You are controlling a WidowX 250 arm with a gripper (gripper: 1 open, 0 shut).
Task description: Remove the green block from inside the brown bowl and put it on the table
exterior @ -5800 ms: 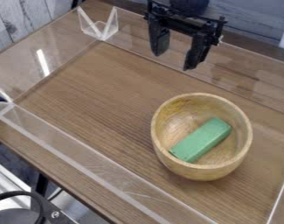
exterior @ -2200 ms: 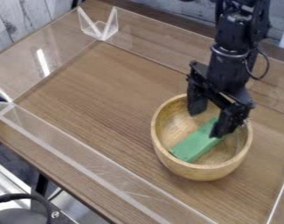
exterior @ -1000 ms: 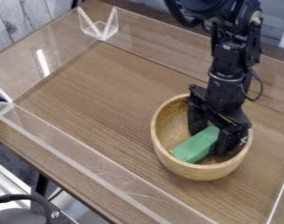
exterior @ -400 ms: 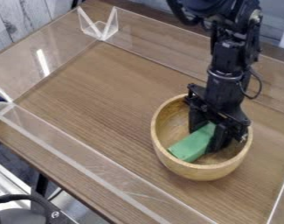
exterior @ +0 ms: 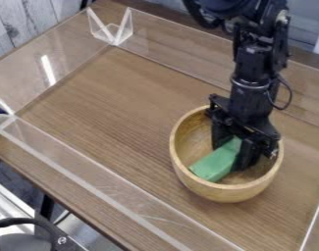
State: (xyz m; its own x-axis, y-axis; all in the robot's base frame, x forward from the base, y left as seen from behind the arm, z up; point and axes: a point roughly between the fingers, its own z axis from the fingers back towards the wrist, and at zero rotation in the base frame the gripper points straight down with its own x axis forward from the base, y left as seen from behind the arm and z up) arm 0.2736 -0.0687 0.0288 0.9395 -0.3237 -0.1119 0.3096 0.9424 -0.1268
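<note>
Brown wood grain with darker streaks covers the tabletop (exterior: 109,108), which fills most of the view and runs from the far left corner down toward the near right. Low clear plastic walls (exterior: 70,157) edge it along the left and near sides, and at the far left corner a small clear bracket (exterior: 111,26) stands against the back edge. Below the near wall, at the bottom left, part of a dark cable or ring shows, too cut off to name.

Right of centre sits the brown bowl (exterior: 188,135), round, thick-walled and pale inside, resting on the tabletop near the right-hand edge. Inside it lies the green block (exterior: 214,164), a bright flat bar running from the near left of the bowl's floor up toward the far right.

Over the bowl's right half the black arm (exterior: 257,54) comes down from the top of the picture, pointing straight down. Its pincer (exterior: 243,147) reaches inside the bowl and is clamped on the far end of the green block, one dark finger (exterior: 260,147) on each side of it.
</note>
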